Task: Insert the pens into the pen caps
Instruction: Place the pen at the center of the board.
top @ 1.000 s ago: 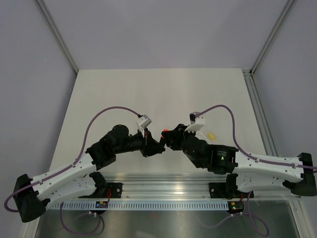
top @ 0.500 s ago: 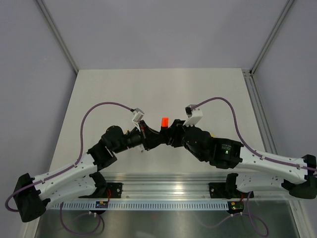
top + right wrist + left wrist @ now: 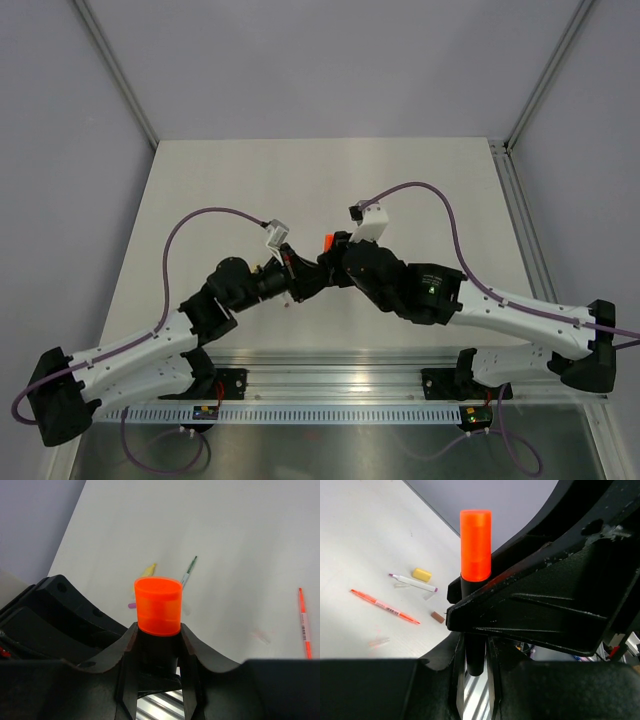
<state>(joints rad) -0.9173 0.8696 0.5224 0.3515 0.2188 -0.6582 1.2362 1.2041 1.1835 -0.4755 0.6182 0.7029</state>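
A stubby black highlighter [image 3: 475,652] with a bright orange cap [image 3: 475,545] seated on its end is held up off the table between both arms. My left gripper [image 3: 475,655] is shut on the lower black body. My right gripper [image 3: 158,630] hugs the black body just under the orange cap [image 3: 158,605], its fingers [image 3: 126,645] close against both sides. In the top view the left gripper [image 3: 300,283] and right gripper [image 3: 335,262] meet at the orange cap [image 3: 329,242]. On the table lie an orange-red pen [image 3: 385,606], a white pen [image 3: 412,582], a yellow cap [image 3: 421,574] and a brownish-maroon cap [image 3: 437,617].
The right wrist view shows a pale yellow highlighter [image 3: 148,570], a thin grey pen [image 3: 189,571] and the orange-red pen [image 3: 304,622] on the white table [image 3: 420,190]. A metal rail [image 3: 330,365] runs along the near edge between the arm bases.
Both wrists have turned and shifted; the right arm has swung to the left. The orange cap, barely seen a second ago, now shows plainly on the highlighter between the grippers.
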